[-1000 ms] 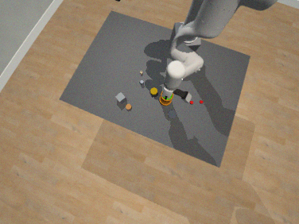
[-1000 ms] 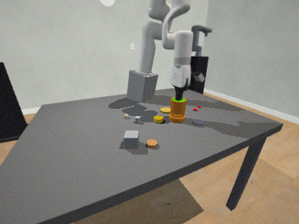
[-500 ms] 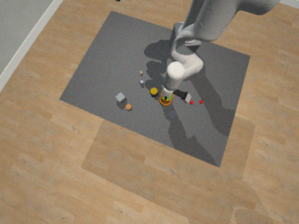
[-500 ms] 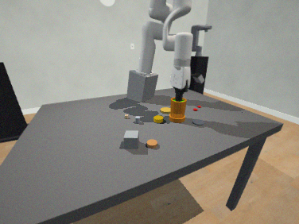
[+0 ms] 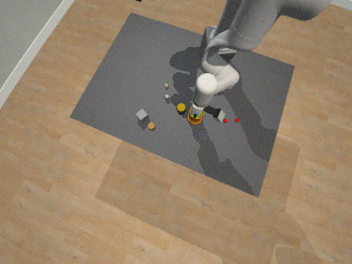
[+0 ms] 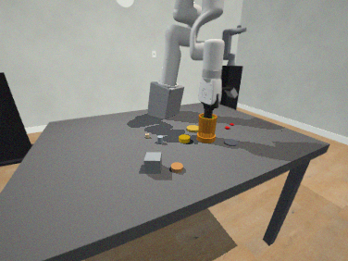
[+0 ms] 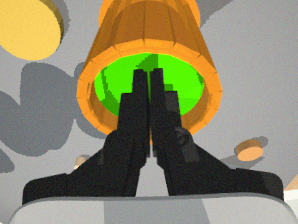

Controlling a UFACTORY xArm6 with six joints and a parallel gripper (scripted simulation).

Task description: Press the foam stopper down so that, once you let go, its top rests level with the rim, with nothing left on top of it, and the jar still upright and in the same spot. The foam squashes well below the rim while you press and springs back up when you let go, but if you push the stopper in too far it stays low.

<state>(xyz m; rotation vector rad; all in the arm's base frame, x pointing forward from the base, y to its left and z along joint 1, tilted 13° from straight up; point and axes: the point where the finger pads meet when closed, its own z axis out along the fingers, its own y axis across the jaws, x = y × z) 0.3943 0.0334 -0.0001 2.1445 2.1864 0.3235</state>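
My gripper (image 7: 149,88) has its two black fingers pressed flat together with nothing between them, tips down inside the mouth of the orange jar (image 7: 149,12). The tips rest on the green foam stopper (image 7: 182,86), which seems to sit below the rim, though my fingers hide its middle. The jar stands upright on the grey table (image 6: 83,194), a yellow disc (image 7: 27,23) near it at about ten o'clock.

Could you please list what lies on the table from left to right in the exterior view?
Small tan piece → grey cube → orange disc → yellow disc → orange jar → dark grey disc.
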